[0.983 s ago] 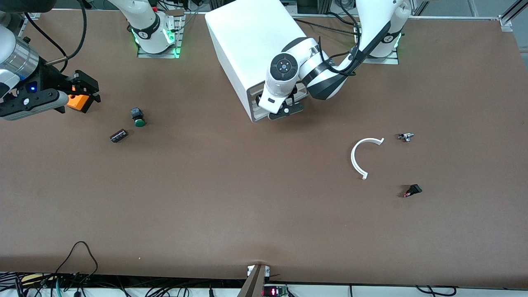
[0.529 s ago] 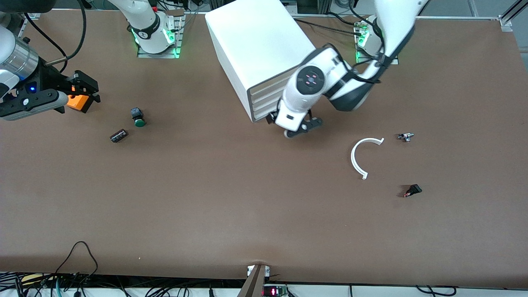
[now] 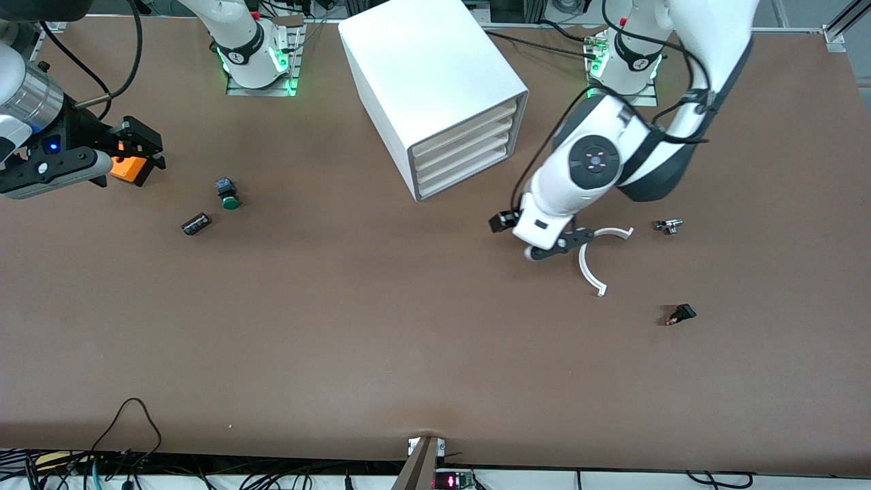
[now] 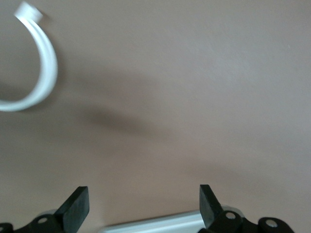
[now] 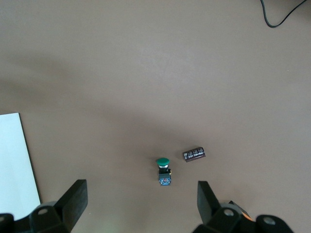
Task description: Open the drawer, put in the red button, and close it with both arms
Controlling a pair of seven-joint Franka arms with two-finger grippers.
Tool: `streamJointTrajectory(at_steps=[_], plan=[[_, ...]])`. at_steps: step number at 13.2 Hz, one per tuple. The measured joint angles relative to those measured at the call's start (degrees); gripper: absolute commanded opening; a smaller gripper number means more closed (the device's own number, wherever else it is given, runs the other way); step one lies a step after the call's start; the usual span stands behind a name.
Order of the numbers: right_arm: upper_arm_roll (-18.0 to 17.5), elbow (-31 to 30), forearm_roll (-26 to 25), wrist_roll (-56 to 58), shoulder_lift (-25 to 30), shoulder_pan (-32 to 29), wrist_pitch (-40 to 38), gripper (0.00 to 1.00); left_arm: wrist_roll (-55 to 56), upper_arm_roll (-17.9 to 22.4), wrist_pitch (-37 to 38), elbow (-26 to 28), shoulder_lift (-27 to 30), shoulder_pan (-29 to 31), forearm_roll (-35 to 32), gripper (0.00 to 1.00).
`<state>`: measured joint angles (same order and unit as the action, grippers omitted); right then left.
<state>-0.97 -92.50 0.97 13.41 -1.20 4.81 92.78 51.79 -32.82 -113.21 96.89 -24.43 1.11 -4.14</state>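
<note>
Presently your cabinet [image 3: 435, 88] shows all four drawers [image 3: 463, 153] shut flush. No red button is visible on the table [image 3: 340, 327] in any view. Your left gripper [image 3: 544, 245] hangs with fingers [image 4: 77, 206] spread and empty, over bare table just beside the white curved strip [image 3: 588, 262]. Your right gripper [image 3: 139, 153] waits over the right arm's end of the table, fingers [image 5: 73, 199] apart, empty, near the green button [image 3: 228, 194] and a small dark cylinder [image 3: 195, 223].

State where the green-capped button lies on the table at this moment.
In the front view, the green-capped button lies toward the right arm's end of the table, beside the small black cylinder, which is slightly nearer the camera.
</note>
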Motion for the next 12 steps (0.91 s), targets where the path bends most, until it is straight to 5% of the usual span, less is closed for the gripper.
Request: streamJointTrajectory(at_steps=[7, 12], plan=[[0.1, 0.0, 0.0, 0.0, 0.0, 0.0, 0.0, 1.0, -23.1, 16.9, 13.5, -0.1, 12.2, 0.6, 5.5, 1.0], [0.3, 0.0, 0.0, 0.0, 0.0, -0.1, 0.0, 1.0, -34.5, 23.5, 17.0, 0.1, 17.6, 2.7, 5.7, 1.0]])
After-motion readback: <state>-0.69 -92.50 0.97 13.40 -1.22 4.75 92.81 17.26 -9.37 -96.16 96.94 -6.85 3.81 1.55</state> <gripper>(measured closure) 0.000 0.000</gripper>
